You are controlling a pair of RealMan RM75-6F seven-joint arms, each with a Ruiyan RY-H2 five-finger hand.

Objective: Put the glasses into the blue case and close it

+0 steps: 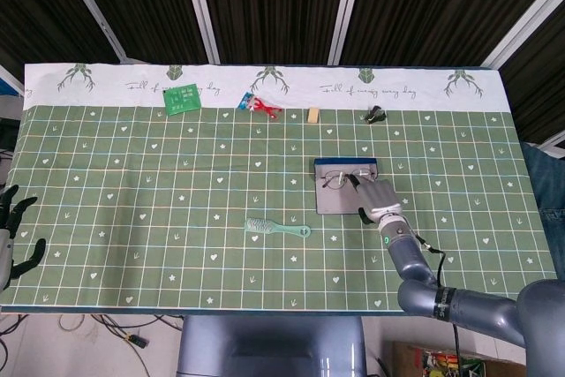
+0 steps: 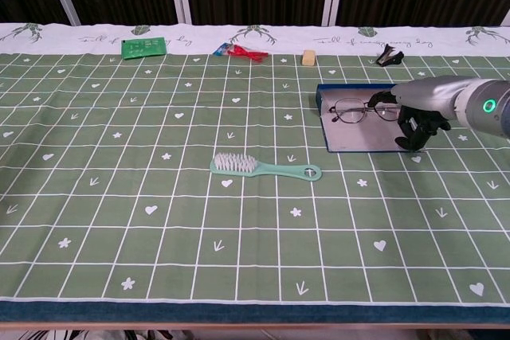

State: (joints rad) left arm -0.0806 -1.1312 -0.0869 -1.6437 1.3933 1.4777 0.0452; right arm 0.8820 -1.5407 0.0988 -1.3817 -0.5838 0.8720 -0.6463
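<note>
On the right half of the green grid-patterned tablecloth (image 1: pixel 177 183), your right hand (image 1: pixel 376 199) sits over the near right part of the open blue case (image 1: pixel 343 165), whose grey inner surface lies flat toward you with the blue wall at its far edge. The glasses (image 2: pixel 358 110) rest across the far part of that case, lenses side by side, just in front of the blue wall. In the chest view your right hand (image 2: pixel 414 113) has a fingertip at the bridge of the glasses, between the lenses, with the other fingers curled down toward the case's right edge; whether it actually grips the glasses or only touches them, you cannot tell from either view.

Your left hand (image 1: pixel 12 227) shows only at the far left edge of the head view, off the cloth, fingers spread and holding nothing.

Near the middle of the cloth lies a mint-green hairbrush (image 2: pixel 263 168), well apart from the case. Along the far white border you have a green card (image 1: pixel 181 99), a red and blue wrapper (image 1: pixel 260 106), a small tan block (image 1: pixel 312 115) and a black clip (image 1: pixel 376 114).
</note>
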